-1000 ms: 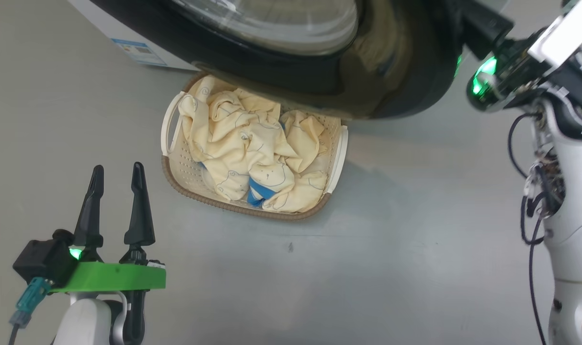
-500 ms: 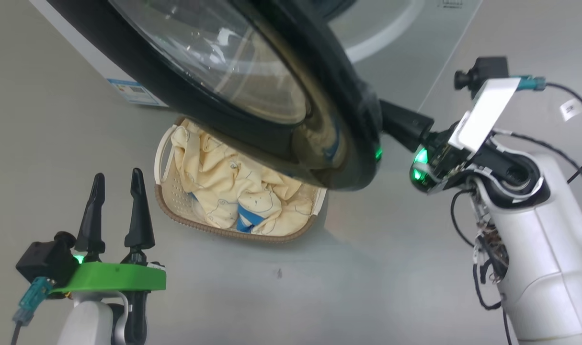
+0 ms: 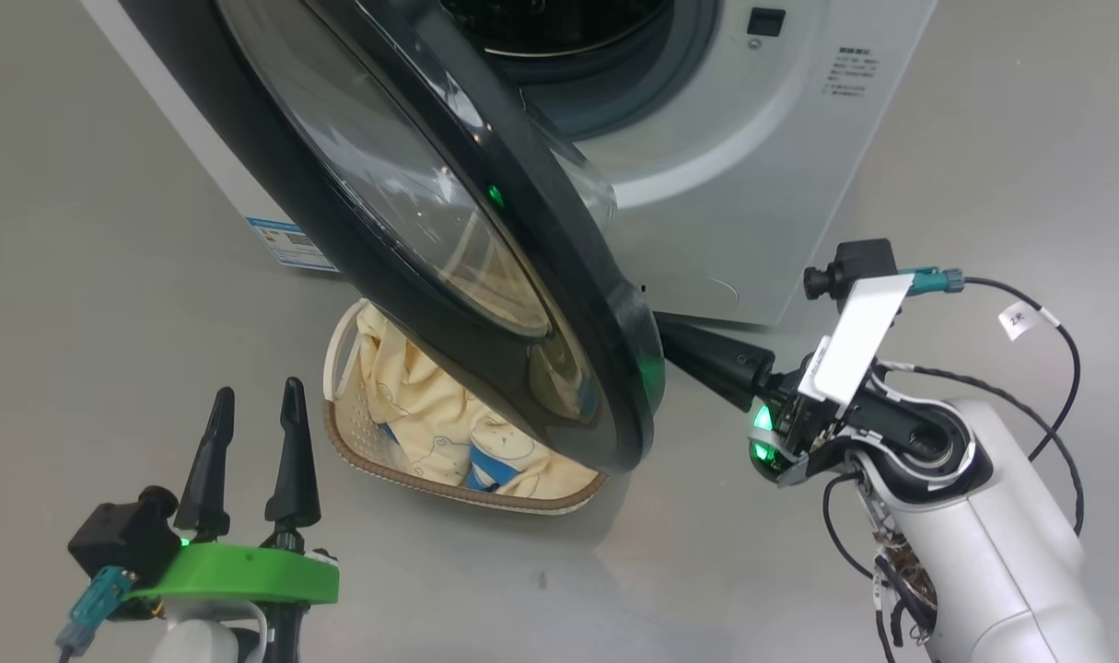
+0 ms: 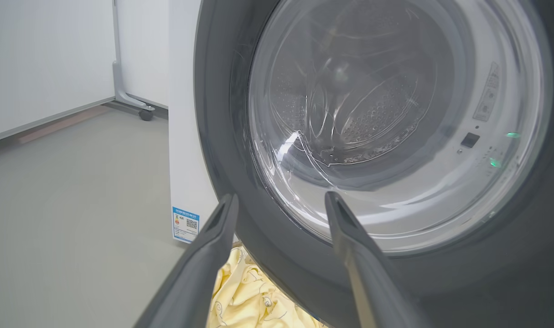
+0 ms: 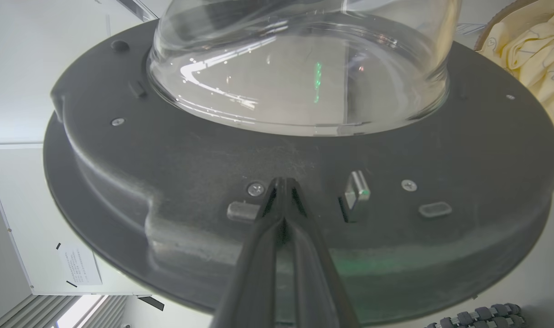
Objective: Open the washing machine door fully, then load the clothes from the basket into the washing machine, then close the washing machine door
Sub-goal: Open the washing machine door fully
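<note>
The washing machine door (image 3: 485, 304), a black ring around bulging glass, stands partly swung out from the white washing machine (image 3: 752, 184) and hangs over the basket (image 3: 366, 460). Cream-yellow clothes (image 3: 412, 414) with blue patches lie in the basket, half hidden by the door. My right gripper (image 3: 662, 324) is shut, and its tips (image 5: 283, 184) press on the door's dark inner face beside the metal latch (image 5: 356, 193). My left gripper (image 3: 255, 405) is open and holds nothing, low at the left. In the left wrist view it (image 4: 279, 198) faces the door's outer glass (image 4: 372, 118).
The dark drum opening (image 3: 559, 28) with its grey seal is in view at the top. A blue label sticker (image 3: 292, 244) marks the machine's side. Grey floor (image 3: 108, 276) spreads left and in front. A wheeled white panel (image 4: 135, 91) stands behind the machine.
The head camera has shifted, bringing the machine's front and drum opening into view. The door has swung further out over the basket with my shut right gripper against it. The left gripper stays open.
</note>
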You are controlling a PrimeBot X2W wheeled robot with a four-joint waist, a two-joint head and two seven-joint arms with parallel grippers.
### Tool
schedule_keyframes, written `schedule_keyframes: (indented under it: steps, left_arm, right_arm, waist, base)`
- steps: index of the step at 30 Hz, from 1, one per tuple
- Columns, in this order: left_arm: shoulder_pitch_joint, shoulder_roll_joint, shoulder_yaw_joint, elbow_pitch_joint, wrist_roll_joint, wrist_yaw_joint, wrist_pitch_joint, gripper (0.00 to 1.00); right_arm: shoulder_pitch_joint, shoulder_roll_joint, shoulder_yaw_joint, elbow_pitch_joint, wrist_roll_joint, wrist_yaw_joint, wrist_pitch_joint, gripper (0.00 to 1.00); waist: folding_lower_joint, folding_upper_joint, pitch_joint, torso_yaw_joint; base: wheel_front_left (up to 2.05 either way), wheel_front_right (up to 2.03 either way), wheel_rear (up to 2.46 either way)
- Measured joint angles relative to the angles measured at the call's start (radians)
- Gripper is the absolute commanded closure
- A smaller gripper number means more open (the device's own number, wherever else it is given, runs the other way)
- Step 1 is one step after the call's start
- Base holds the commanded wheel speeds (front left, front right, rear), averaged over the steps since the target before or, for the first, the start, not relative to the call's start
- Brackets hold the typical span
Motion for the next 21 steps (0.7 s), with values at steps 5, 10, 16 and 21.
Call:
schedule_keyframes:
  steps: [5, 10, 16, 21]
  left_arm:
    - [0.016, 0.0, -0.006, 0.006, -0.011, 0.0, 0.0, 0.0]
    - [0.029, 0.0, -0.012, 0.005, -0.032, 0.0, 0.0, 0.0]
    - [0.039, 0.001, -0.018, 0.006, -0.044, 0.0, 0.0, 0.0]
    - [0.044, 0.001, -0.02, 0.006, -0.048, 0.001, 0.0, 0.0]
  right_arm:
    - [0.03, 0.0, 0.026, -0.001, 0.0, 0.0, -0.021, 1.0]
    - [0.052, -0.002, 0.051, -0.008, 0.01, 0.0, -0.047, 1.0]
    - [0.058, 0.0, 0.111, -0.037, 0.056, 0.0, -0.074, 1.0]
    - [0.07, -0.001, 0.131, -0.044, 0.072, 0.0, -0.1, 1.0]
  waist:
    - [0.0, 0.0, -0.03, 0.029]
    - [0.0, 0.0, -0.054, 0.065]
    - [0.0, 0.0, -0.082, 0.118]
    - [0.0, 0.0, -0.104, 0.153]
  base:
    - [0.0, 0.0, 0.0]
    - [0.0, 0.0, 0.0]
    - [0.0, 0.0, 0.0]
    - [0.0, 0.0, 0.0]
